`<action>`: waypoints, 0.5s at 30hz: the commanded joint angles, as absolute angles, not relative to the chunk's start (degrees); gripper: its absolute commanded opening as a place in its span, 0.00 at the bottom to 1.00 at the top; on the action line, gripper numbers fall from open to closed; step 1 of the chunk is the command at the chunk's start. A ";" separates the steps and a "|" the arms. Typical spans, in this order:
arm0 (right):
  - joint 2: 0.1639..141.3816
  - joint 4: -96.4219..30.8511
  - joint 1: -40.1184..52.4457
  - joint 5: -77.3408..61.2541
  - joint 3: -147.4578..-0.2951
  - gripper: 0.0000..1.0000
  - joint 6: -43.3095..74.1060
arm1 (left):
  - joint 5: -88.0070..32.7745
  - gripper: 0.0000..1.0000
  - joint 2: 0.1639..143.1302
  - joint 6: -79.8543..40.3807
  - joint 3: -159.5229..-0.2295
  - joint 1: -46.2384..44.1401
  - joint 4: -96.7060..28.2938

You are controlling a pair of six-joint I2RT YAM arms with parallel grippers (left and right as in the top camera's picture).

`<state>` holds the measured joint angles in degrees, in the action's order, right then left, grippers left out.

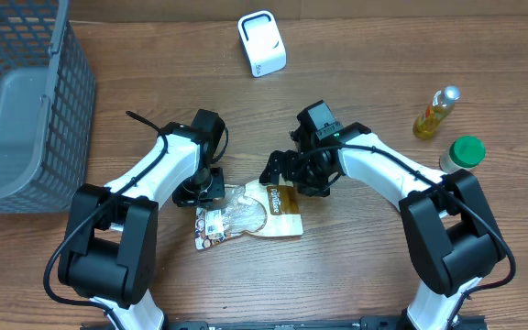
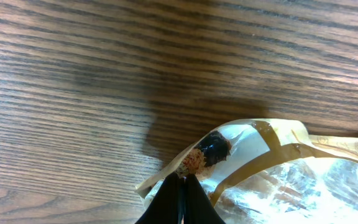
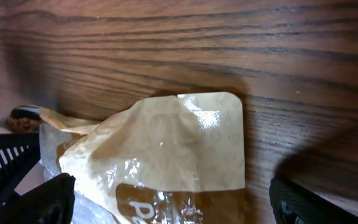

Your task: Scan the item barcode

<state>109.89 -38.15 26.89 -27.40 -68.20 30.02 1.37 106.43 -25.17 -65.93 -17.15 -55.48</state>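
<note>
The item is a clear and tan snack pouch (image 1: 250, 213) lying flat on the wooden table, with a white printed label (image 1: 212, 225) at its left end. A white barcode scanner (image 1: 261, 43) stands at the back centre. My left gripper (image 1: 207, 190) is shut, and its tips (image 2: 183, 179) rest at the pouch's corner (image 2: 241, 149). I cannot tell whether any film is pinched. My right gripper (image 1: 287, 174) is wide open over the pouch's tan top end (image 3: 179, 143), one finger (image 3: 42, 199) on each side and apart from it.
A grey mesh basket (image 1: 26, 101) fills the back left corner. A small bottle of yellow liquid (image 1: 434, 112) and a green-capped jar (image 1: 466, 151) stand at the right, beyond my right arm.
</note>
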 commanded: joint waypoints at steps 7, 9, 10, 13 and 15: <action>113.08 -32.49 29.61 -33.95 -67.53 0.87 35.77 | 1.87 0.04 107.70 -25.93 -65.08 -16.91 -55.24; 114.15 -30.61 30.44 -35.27 -67.53 0.83 37.54 | 1.85 0.04 107.70 -25.93 -65.08 -16.91 -55.24; 114.91 -29.45 30.85 -36.16 -67.51 0.82 38.74 | 1.85 0.04 107.70 -25.93 -65.08 -16.91 -55.27; 116.68 -24.58 31.86 -39.81 -67.51 0.77 39.44 | 1.87 0.04 107.70 -25.93 -65.08 -16.91 -55.20; 117.54 -21.30 32.42 -42.35 -67.51 0.74 39.44 | 1.85 0.04 107.70 -25.93 -65.08 -16.91 -55.18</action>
<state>114.89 -23.40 31.27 -37.67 -67.88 37.91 1.65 106.43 -25.17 -65.89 -17.15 -55.44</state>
